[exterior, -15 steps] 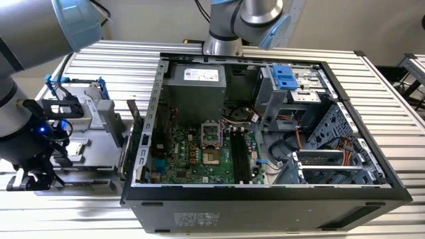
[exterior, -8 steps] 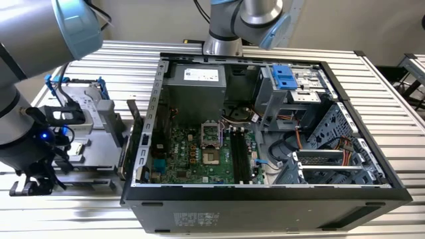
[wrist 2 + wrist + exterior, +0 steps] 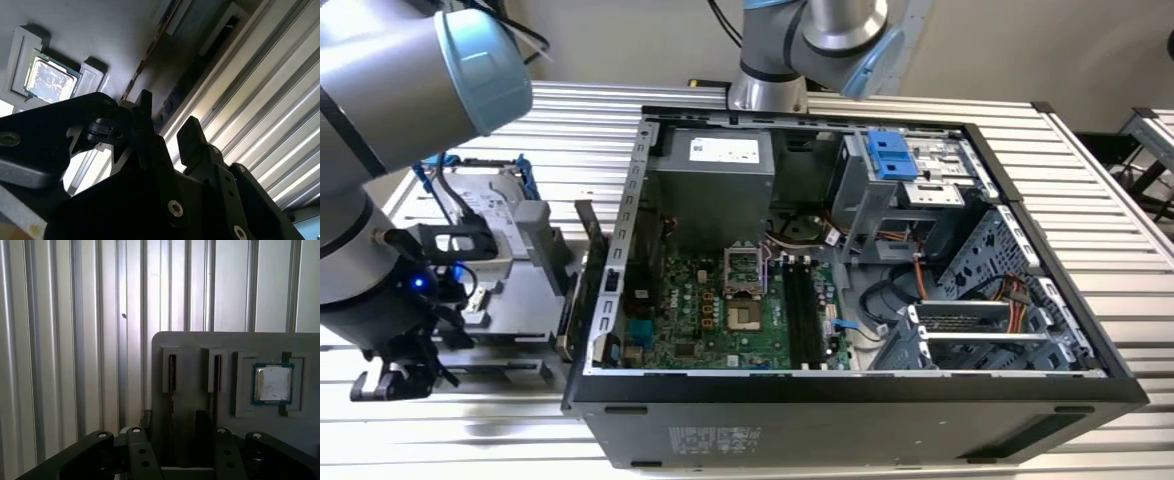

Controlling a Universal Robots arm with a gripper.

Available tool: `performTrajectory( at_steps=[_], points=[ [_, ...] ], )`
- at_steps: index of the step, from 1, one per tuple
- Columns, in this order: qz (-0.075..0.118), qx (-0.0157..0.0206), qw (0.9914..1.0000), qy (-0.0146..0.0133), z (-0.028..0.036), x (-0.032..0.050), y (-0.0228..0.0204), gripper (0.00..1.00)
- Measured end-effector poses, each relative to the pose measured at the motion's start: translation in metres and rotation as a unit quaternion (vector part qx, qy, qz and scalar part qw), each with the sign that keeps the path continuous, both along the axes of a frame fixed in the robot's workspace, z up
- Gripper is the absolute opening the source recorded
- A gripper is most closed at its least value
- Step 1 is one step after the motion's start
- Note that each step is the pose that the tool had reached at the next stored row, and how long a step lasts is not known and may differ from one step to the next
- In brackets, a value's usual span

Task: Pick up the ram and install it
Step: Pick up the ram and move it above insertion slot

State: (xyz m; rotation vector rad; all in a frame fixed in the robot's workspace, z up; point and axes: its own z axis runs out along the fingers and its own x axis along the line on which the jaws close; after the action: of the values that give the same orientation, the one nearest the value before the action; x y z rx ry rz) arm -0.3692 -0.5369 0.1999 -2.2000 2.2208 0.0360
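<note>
**Grasp of the ram, first wrist view.** The ram (image 3: 171, 377) stands on edge in the grey holder (image 3: 195, 342), in the slot farther from the processor chip (image 3: 272, 384). A second stick (image 3: 216, 375) fills the neighbouring slot. We see the gripper (image 3: 174, 415) with its fingers apart, one on each side of the ram and, as far as we can tell, not yet touching it. We judge the step in hand to be the grasp. The fingers should be centred so that both meet the flat faces together, and the finger between the two slots should stay clear of the second stick. The open computer case (image 3: 854, 400) lies right beside the holder on the slatted table (image 3: 1107, 180).
</note>
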Motion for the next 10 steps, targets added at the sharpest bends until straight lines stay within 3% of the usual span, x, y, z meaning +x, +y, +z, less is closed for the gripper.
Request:
performTrajectory(
  at_steps=[10],
  points=[
    [-0.006,-0.0002,0.99998,0.0,-0.0072,0.0013,0.0014,1.0]
  ],
)
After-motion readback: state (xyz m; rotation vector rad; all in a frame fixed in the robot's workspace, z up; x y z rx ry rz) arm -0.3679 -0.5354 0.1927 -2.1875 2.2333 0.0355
